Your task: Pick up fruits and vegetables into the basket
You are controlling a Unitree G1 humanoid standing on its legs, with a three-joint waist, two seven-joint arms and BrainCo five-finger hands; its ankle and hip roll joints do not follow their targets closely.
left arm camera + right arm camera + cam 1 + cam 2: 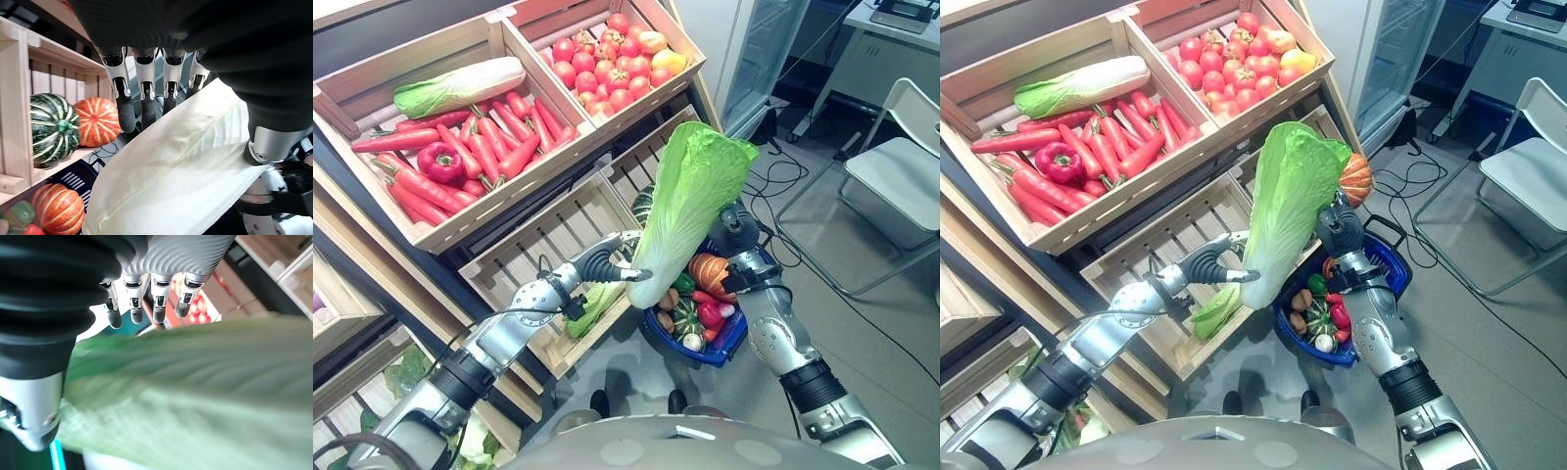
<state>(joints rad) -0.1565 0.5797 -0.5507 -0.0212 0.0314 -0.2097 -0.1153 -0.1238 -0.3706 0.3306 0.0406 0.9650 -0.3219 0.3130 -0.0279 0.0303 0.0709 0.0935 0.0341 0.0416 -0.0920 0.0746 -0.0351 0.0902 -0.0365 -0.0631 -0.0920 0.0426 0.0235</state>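
My left hand (607, 262) is shut on the white base of a long napa cabbage (690, 196) and holds it upright, leafy end up. In the left wrist view its fingers (126, 110) lie along the pale stalk (186, 166), with the thumb on the other side. The blue basket (732, 345) hangs at my right forearm, just right of and below the cabbage's base. It holds a small orange pumpkin (710, 274), a red pepper and other small vegetables. My right hand (736, 230) is behind the cabbage's leaves (195, 396), fingers relaxed and holding nothing.
A sloped wooden crate holds long red chili peppers, a red pepper and another cabbage (460, 86); its neighbour holds tomatoes (607, 64). The lower crate has a green leafy vegetable (592, 304), a striped squash (51, 129) and a pumpkin (98, 122). A folding chair (901, 166) stands at the right.
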